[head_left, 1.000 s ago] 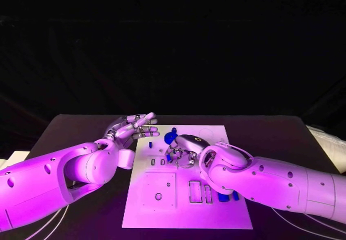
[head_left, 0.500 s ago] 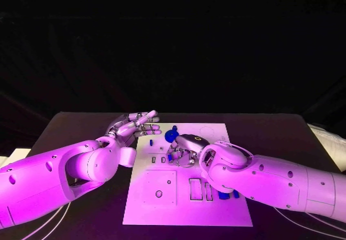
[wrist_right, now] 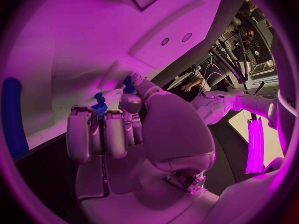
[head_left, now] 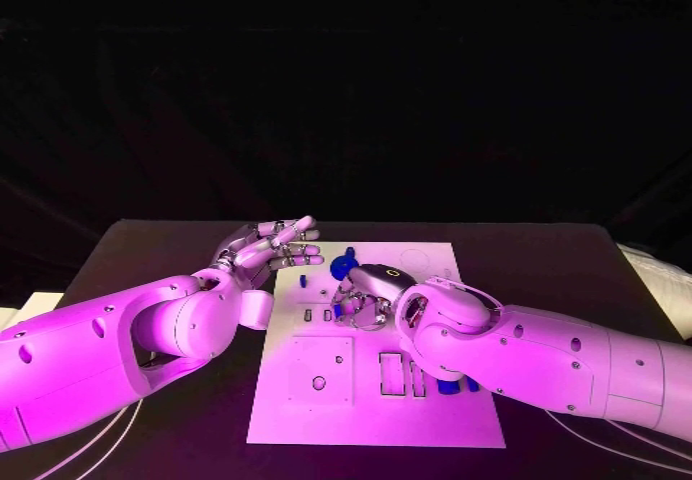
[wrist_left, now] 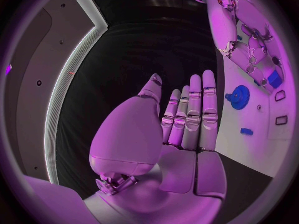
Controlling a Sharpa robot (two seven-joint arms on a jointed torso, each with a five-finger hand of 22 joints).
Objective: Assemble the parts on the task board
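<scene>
Head view: the white task board (head_left: 378, 400) lies mid-table, a blue gear (head_left: 342, 266) standing near its far edge and small blue parts (head_left: 450, 385) at its right edge beside the right forearm. Since a second ago the left hand (head_left: 274, 246) has stayed still, empty, fingers straight and close together. The right hand (head_left: 364, 300) stays on the board just below the gear, its fingers curled onto a small blue part (wrist_right: 99, 106).
</scene>
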